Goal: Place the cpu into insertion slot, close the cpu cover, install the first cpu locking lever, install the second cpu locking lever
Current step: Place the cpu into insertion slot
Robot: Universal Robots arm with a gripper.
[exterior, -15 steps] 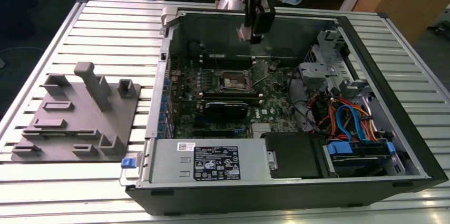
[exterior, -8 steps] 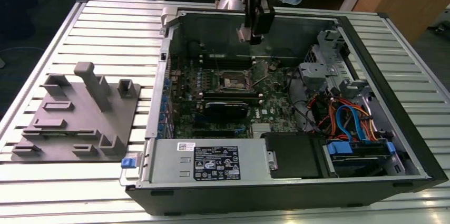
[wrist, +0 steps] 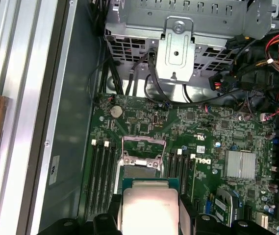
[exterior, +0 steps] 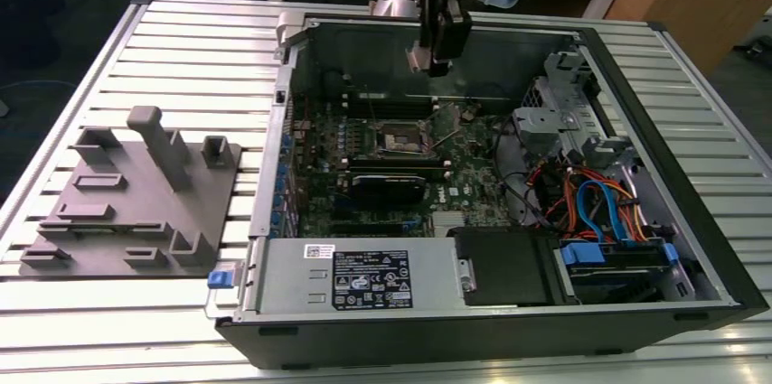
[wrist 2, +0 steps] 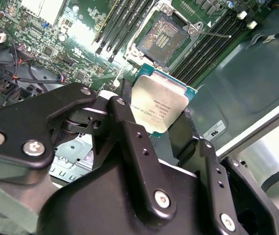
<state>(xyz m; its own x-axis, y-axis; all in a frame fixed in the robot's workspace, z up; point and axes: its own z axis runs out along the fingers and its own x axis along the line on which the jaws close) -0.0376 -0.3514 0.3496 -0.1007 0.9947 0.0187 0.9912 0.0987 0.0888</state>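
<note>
My gripper (exterior: 432,57) hangs above the back part of the open computer case (exterior: 675,221). It is shut on the cpu (wrist 2: 161,105), a flat square chip with a silvery top, held by two opposite edges between the black fingers (wrist 2: 129,127). In the first wrist view the cpu (wrist: 149,205) sits in the gripper (wrist: 150,211) just short of the insertion slot (wrist: 141,170). The slot (wrist 2: 163,36) lies bare, its contacts showing, on the green board (exterior: 465,190). The cpu cover (wrist: 141,138) stands raised at the slot's far side. A thin wire lever (wrist 2: 214,33) sticks out beside the slot.
Long black memory slots (wrist 2: 124,24) flank the slot on both sides. A black block (exterior: 386,187) lies in front of the slot (exterior: 404,135), with a power supply (exterior: 362,280), a metal drive cage (exterior: 561,117) and coloured cables (exterior: 603,208) nearby. A grey fixture (exterior: 133,194) lies outside the case, at the exterior view's left.
</note>
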